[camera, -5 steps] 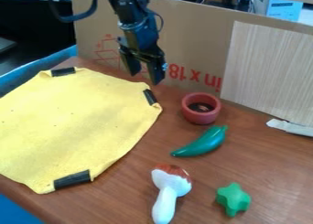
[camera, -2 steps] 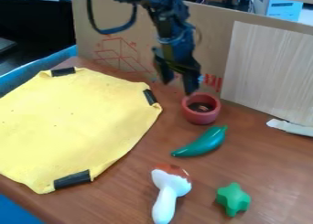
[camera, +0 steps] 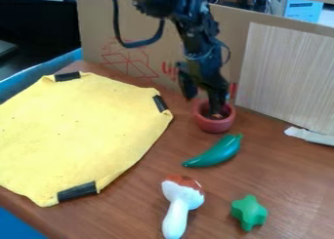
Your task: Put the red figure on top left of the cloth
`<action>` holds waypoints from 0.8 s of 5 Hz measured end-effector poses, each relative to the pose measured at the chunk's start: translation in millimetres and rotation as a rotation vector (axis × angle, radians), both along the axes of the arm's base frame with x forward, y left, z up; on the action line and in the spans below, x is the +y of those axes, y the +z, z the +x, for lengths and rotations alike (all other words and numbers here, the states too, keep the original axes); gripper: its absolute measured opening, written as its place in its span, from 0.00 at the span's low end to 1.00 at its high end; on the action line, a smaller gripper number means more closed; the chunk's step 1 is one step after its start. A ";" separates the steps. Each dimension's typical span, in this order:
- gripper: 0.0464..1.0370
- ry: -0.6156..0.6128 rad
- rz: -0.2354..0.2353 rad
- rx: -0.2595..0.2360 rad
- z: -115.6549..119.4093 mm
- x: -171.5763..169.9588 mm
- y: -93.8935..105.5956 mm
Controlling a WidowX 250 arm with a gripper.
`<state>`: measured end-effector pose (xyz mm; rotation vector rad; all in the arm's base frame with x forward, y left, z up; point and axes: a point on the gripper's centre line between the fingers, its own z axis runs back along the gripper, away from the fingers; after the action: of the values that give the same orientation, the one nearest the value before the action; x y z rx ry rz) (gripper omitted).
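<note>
Gripper (camera: 203,107) fingers apart; red pot (camera: 214,126) just below them, one tip at its mouth, other outside rim. Likely light, stiff, slightly slippery; best pinched by wall between fingers.

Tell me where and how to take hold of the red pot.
Grip the red pot by its wall at the rim, probably on the side nearer the yellow cloth, coming down from above. It stands upright with its round mouth open, so one finger can go inside and the other outside. The gripper hangs at that side with its fingers apart.
</note>
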<state>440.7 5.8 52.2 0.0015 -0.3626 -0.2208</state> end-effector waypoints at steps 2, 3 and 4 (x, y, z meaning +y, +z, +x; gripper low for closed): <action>0.93 0.035 0.032 0.017 9.2 7.7 -21.0; 0.66 0.051 0.016 0.006 10.8 7.4 -20.3; 0.34 0.047 -0.008 0.004 6.9 10.7 -22.0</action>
<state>447.6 16.5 30.2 0.0020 -0.3591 -0.1733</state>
